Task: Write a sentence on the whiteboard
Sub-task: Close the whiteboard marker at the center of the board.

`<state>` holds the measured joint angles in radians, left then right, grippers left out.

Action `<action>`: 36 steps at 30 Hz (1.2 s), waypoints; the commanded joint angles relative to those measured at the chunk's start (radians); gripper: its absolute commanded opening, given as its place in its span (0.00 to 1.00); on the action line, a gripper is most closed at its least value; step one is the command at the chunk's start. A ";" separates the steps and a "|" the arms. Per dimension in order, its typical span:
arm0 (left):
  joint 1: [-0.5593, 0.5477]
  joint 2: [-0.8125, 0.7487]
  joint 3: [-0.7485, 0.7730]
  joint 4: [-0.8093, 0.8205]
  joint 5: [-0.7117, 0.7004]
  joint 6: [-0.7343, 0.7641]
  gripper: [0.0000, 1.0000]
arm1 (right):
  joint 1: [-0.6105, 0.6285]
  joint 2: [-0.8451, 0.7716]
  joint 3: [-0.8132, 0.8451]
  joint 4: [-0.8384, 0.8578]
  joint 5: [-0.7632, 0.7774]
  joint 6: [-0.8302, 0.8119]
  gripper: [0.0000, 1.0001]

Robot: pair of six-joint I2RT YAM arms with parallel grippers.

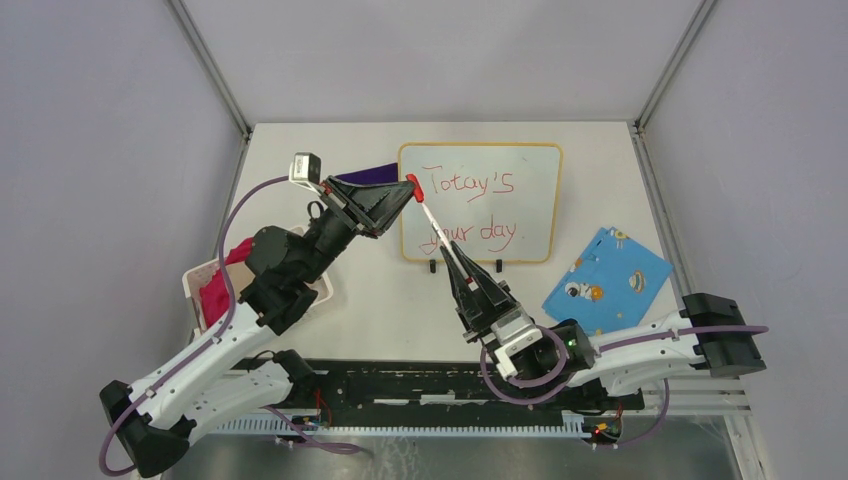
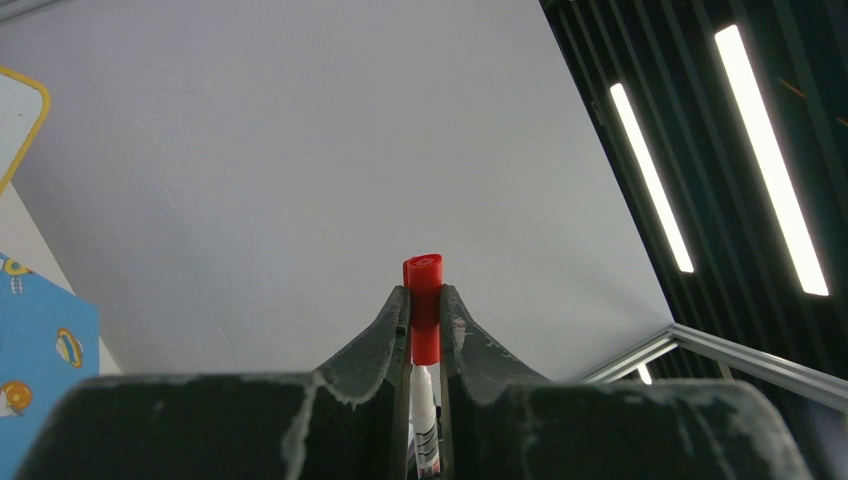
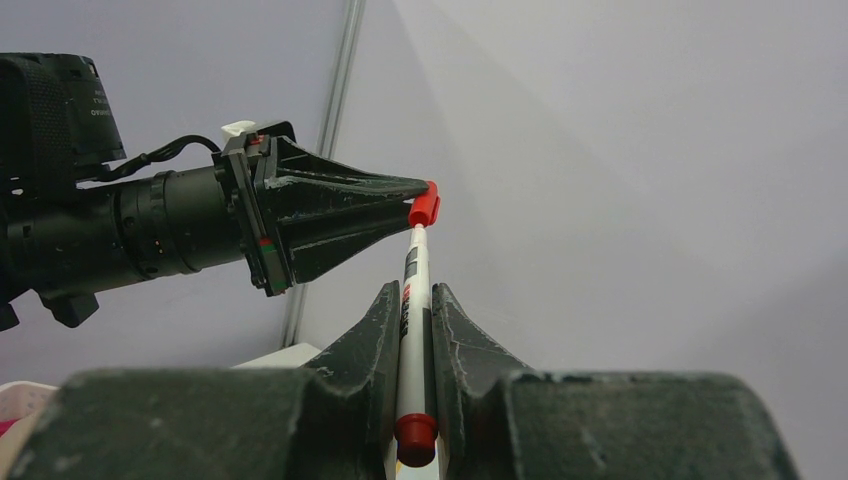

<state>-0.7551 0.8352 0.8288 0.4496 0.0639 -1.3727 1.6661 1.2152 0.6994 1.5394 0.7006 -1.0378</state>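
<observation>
Found the whiteboard [image 1: 535, 215] standing on its two black feet at the far middle of the table [image 1: 390, 290], facing the arms. Read the sentence [image 1: 468, 182] on it in red, in two lines: "Totay's" above, "your day" below, with the start of the lower line hidden behind the marker [image 1: 430, 218]. Saw the left gripper [image 1: 406, 188] pinched narrow on the marker's red cap [image 2: 424, 275], against the board's left edge in the top view, tips pointing right. Saw the right gripper [image 1: 447, 248] closed on the white barrel lower down, fingers pointing up toward the board, with the barrel's red rear plug [image 3: 415, 432] showing between them in the right wrist view. Found cap and barrel in one line, meeting end to end; could not tell whether fully seated. Noted a blue printed card [image 1: 605, 280] flat to the right of the board, a purple cloth [image 1: 365, 175] behind the left gripper, and a pale tub [image 1: 190, 283] with red cloth [image 1: 215, 295] on the left.
</observation>
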 commanded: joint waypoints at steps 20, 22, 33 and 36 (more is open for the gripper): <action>-0.012 -0.027 0.010 -0.010 0.031 0.036 0.02 | -0.019 0.015 0.059 0.263 0.021 -0.017 0.00; -0.013 -0.027 0.010 -0.009 0.030 0.039 0.02 | -0.020 0.018 0.063 0.266 0.025 -0.016 0.00; -0.023 -0.025 0.010 -0.009 0.027 0.047 0.02 | -0.027 0.038 0.072 0.284 0.034 -0.019 0.00; -0.028 -0.027 0.010 -0.009 0.020 0.047 0.02 | -0.029 0.044 0.075 0.291 0.039 -0.020 0.00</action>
<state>-0.7719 0.8272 0.8284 0.4114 0.0807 -1.3716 1.6463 1.2533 0.7338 1.5394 0.7128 -1.0527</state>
